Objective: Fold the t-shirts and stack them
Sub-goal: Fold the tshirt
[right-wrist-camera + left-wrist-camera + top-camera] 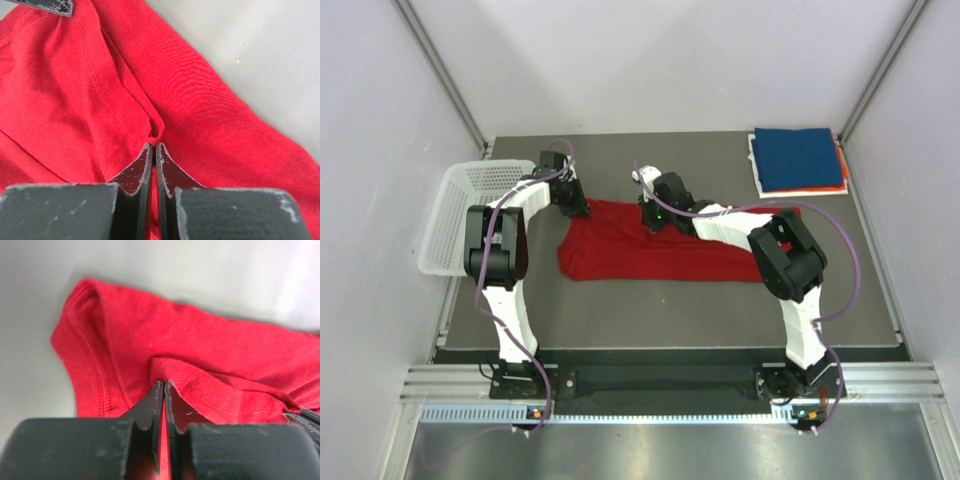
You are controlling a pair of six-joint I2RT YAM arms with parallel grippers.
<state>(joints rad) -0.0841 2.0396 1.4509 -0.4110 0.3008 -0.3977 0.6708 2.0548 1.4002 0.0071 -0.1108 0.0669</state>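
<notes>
The white mesh basket (460,215) sits at the left edge of the worktop (720,320), hanging partly over it. From above only its mesh shows, and the left arm (500,250) crosses its near corner, so what it holds is hard to tell. At the far right corner lies a folded pile: a dark blue t-shirt (798,158) on top, an orange t-shirt (838,186) showing as a thin edge beneath, and a white t-shirt (757,172) showing along the left side.

The red t-shirt (640,255) lies spread across the middle of the worktop, wider than it is deep, rumpled along its far edge.

The left arm rises from its base, bends at the elbow beside the basket and reaches inward and down to the shirt's far left corner. Its jaws are drawn to a narrow slit, pinching a hemmed fold of red cloth.

The right arm (785,255) bends at its elbow over the shirt's right end and stretches left along the far edge to near the middle. Its jaws are pressed nearly together on a small ridge of red cloth beside a seam.
</notes>
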